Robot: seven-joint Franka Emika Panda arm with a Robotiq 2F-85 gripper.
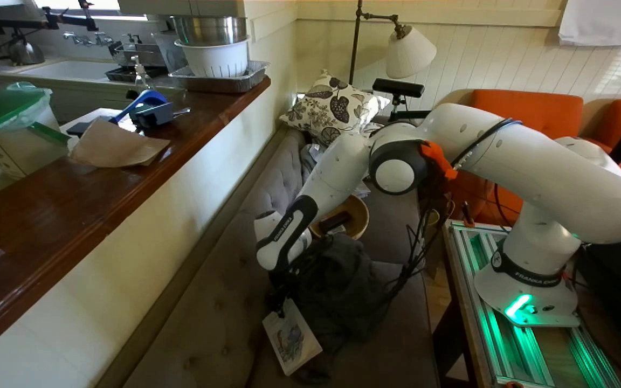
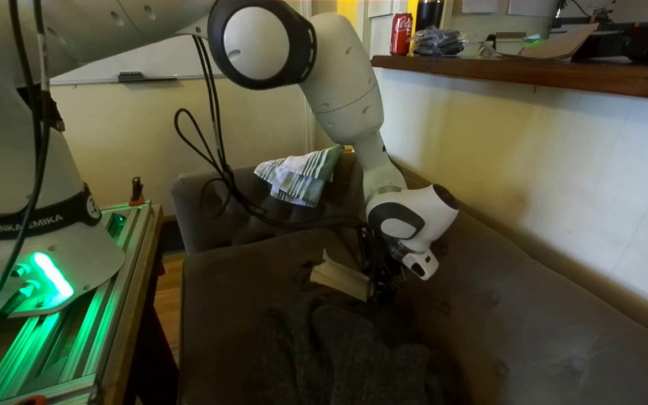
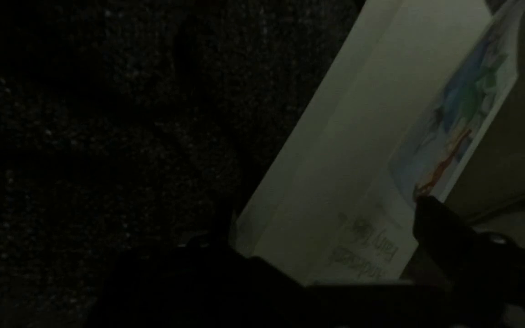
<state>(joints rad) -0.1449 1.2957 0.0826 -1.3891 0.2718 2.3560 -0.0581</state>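
Observation:
A pale book (image 3: pixel 317 150) with a coloured picture on its cover fills the middle of the dim wrist view, its upside-down lettering partly readable as "Fairy". My gripper (image 3: pixel 324 214) stands open with its dark fingers on either side of the book's near end. Whether either finger touches the book is too dark to tell. In one exterior view, the book (image 1: pixel 291 339) slants down from the gripper (image 1: pixel 279 302) beside a crumpled dark grey blanket (image 1: pixel 337 291). The fingers are mostly lost among black cables in an exterior view where the book (image 2: pixel 341 279) shows its pale side.
The grey tufted sofa (image 1: pixel 197 328) runs along a wall beneath a wooden counter (image 1: pixel 46 210). Behind the wrist sits a wooden bowl (image 1: pixel 363 220) with dark items in it. A patterned pillow (image 1: pixel 332 108) and a striped towel (image 2: pixel 298 174) lie at opposite ends.

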